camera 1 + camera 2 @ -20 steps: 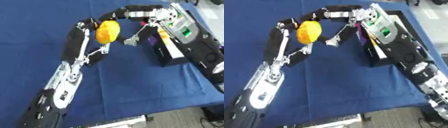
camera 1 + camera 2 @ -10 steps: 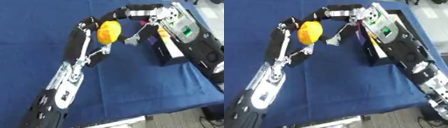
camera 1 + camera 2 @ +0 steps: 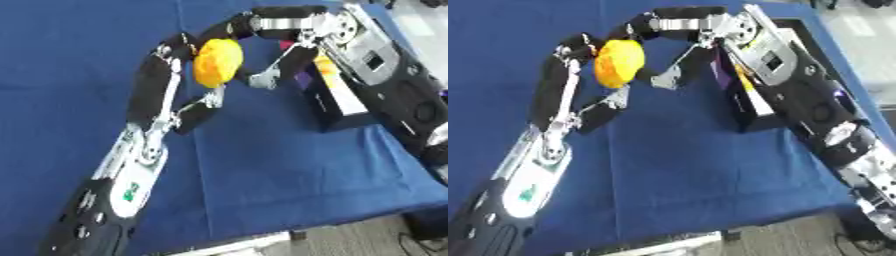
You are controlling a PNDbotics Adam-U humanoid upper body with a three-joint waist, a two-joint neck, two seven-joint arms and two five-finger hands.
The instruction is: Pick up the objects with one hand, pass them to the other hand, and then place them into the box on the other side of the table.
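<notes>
Two black-and-silver arms cross a blue tablecloth (image 3: 262,175) that covers the whole table. Left arm (image 3: 131,165) runs up from the lower left corner, and its fingers curve rightward near the top. A small green mark shows on its white forearm panel, too blurred to read. Right arm (image 3: 815,110) comes in from the lower right edge and lies along the table's right side, over the box; a grey plate on it bears a small dark square, and no writing there can be read.

The black box (image 3: 337,112) sits at the right side of the table, partly hidden under the right arm. Inside it show a white and yellow pack and something purple; any print on them is illegible.

A yellow-orange rounded object (image 3: 217,62) is held up off the cloth between the fingers of the two hands, left of the box and apart from it.

The left hand (image 3: 302,47) is at the object's left side, with slender fingers bent around it. The right hand (image 3: 741,25) is near the box's far end, and its fingers reach left to the object.
</notes>
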